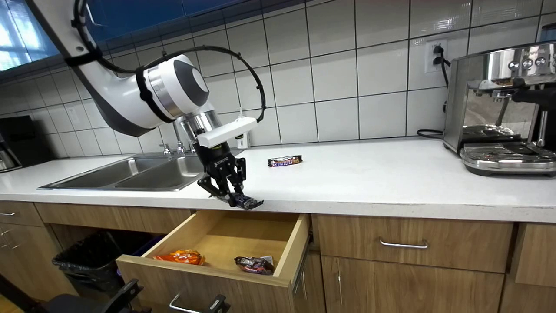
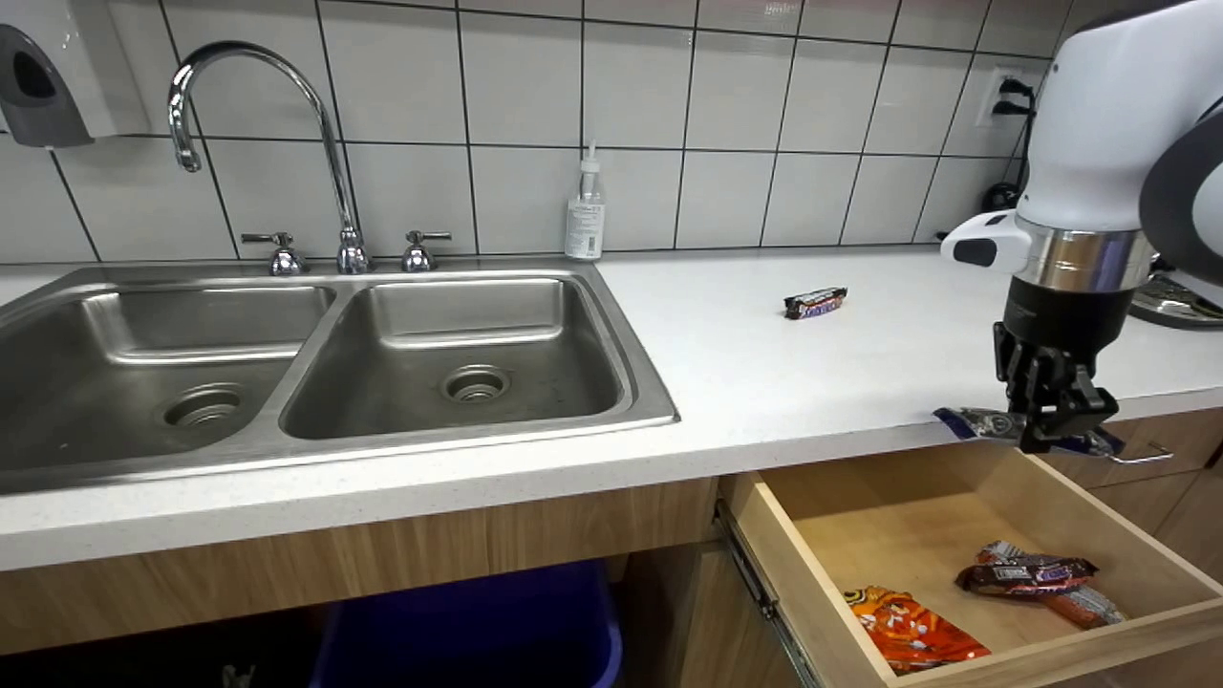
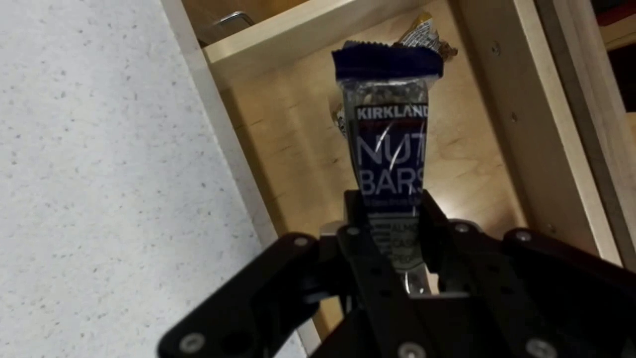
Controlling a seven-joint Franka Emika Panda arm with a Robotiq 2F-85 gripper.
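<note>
My gripper (image 3: 390,201) is shut on a Kirkland nut bar (image 3: 390,144) in a dark blue and clear wrapper, gripped by its sides. In both exterior views the gripper (image 1: 234,198) (image 2: 1056,430) and nut bar (image 1: 248,202) (image 2: 976,423) hang above the rear of an open wooden drawer (image 1: 243,237), by the counter's front edge. In the drawer lie an orange bag (image 2: 912,631) and a dark brown wrapped bar (image 2: 1027,576) across a reddish-brown wrapper (image 2: 1087,606). In the wrist view the nut bar partly hides a wrapper (image 3: 422,37).
A wrapped candy bar (image 1: 285,161) lies on the white counter (image 1: 369,174). A double steel sink (image 2: 659,406) and a bottle (image 2: 585,215) are on one side, a coffee machine (image 1: 508,108) on the other. A black-lined bin (image 1: 93,256) and blue bin (image 2: 478,621) stand below.
</note>
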